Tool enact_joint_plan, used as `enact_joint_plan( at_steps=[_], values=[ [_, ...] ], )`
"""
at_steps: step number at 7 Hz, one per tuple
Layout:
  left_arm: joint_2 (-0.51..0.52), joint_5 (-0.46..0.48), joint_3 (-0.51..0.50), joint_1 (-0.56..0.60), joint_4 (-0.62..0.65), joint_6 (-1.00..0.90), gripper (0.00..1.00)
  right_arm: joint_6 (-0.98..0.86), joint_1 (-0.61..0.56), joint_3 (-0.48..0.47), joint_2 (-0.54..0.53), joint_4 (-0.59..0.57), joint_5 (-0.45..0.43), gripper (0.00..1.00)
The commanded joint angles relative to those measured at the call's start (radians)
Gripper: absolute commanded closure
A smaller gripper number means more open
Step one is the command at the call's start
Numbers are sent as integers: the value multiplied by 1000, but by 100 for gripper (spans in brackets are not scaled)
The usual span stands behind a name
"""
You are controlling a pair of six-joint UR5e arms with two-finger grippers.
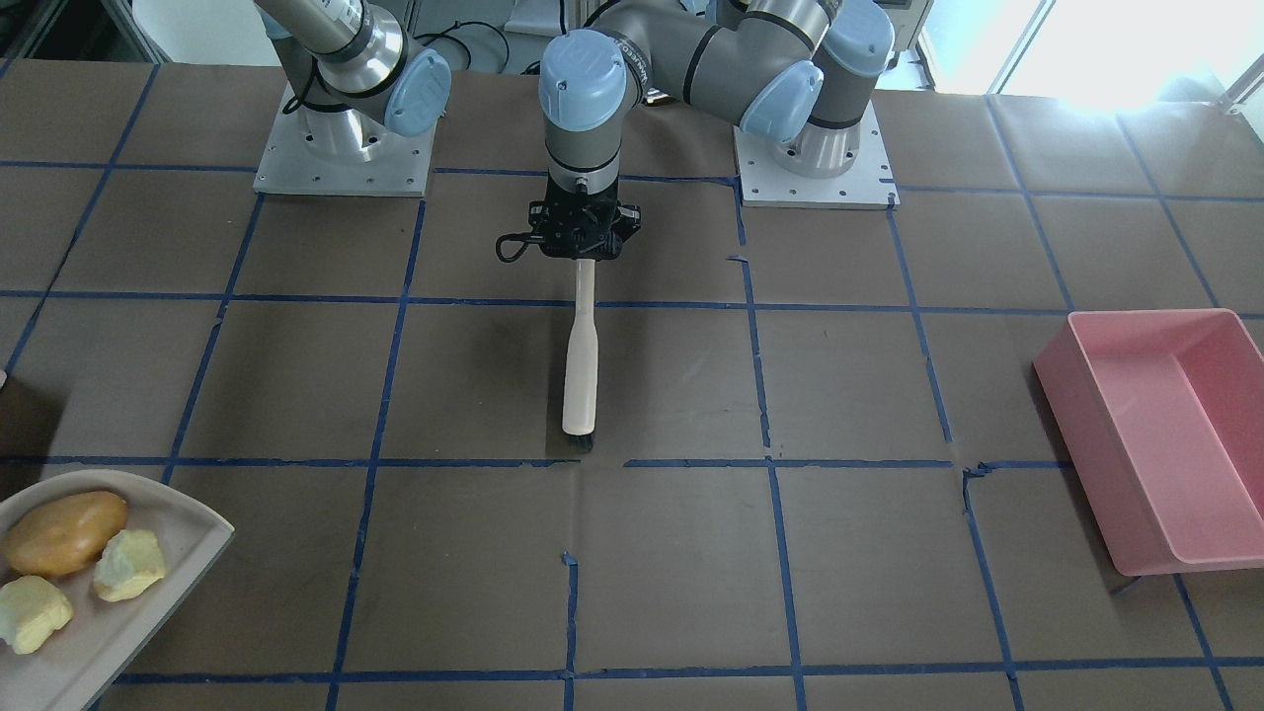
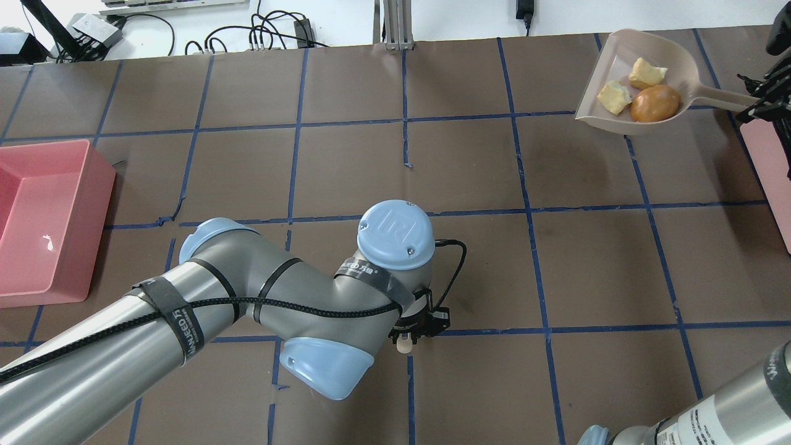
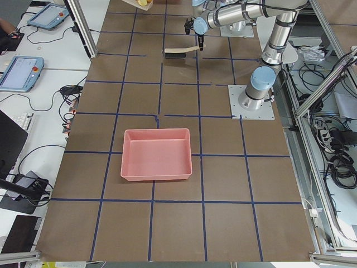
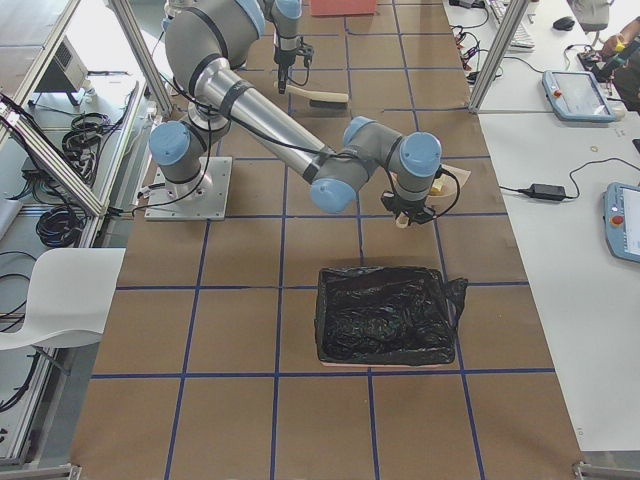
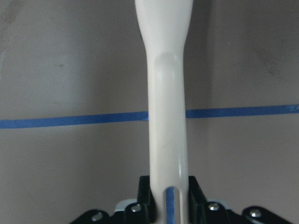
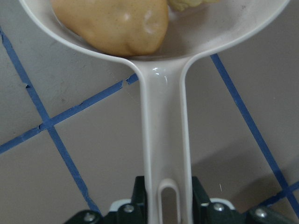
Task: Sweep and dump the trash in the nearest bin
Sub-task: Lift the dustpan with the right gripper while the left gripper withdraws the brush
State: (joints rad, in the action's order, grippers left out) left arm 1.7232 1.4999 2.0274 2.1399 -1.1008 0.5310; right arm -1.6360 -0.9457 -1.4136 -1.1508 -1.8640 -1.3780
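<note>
Since the trash (image 2: 655,104) sits in the dustpan (image 2: 612,62), sweeping seems done (left gripper (image 1: 584,252) clamps the brush (image 1: 581,365), right gripper (image 6: 164,207) the dustpan), so next comes tipping it over the bin (image 4: 340,340).

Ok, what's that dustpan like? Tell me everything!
The dustpan is pale beige, smooth plastic by its look: a wide flat scoop with raised walls and a long thin handle, slotted at its end. The right tool is shut on that end. Inside lie an orange-brown potato-like lump and two pale yellow spongy chunks.
</note>
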Motion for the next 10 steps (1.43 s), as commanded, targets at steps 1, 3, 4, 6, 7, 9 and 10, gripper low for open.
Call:
enact_joint_plan(
  at_steps=[1, 3, 4, 6, 7, 9, 10],
  values=[
    [9, -1, 2, 0, 6, 0, 95, 36, 80, 4, -75, 75, -3, 100],
    [10, -4, -2, -2, 2, 1, 58, 39, 204, 5, -137, 103, -30, 100],
    [10, -3, -4, -2, -4, 3, 52, 39, 282, 8, -159, 124, -47, 100],
    [12, -22, -9, -3, -8, 6, 48, 39, 396, 45, -159, 132, -120, 100],
    [12, -26, -10, -3, -8, 4, 48, 39, 453, 51, -153, 131, -143, 100],
    [10, -26, -12, -3, -7, 4, 48, 39, 533, 54, -138, 122, -188, 100],
    [10, -27, -12, -3, -7, 4, 48, 39, 548, 59, -127, 115, -200, 100]
  ],
)
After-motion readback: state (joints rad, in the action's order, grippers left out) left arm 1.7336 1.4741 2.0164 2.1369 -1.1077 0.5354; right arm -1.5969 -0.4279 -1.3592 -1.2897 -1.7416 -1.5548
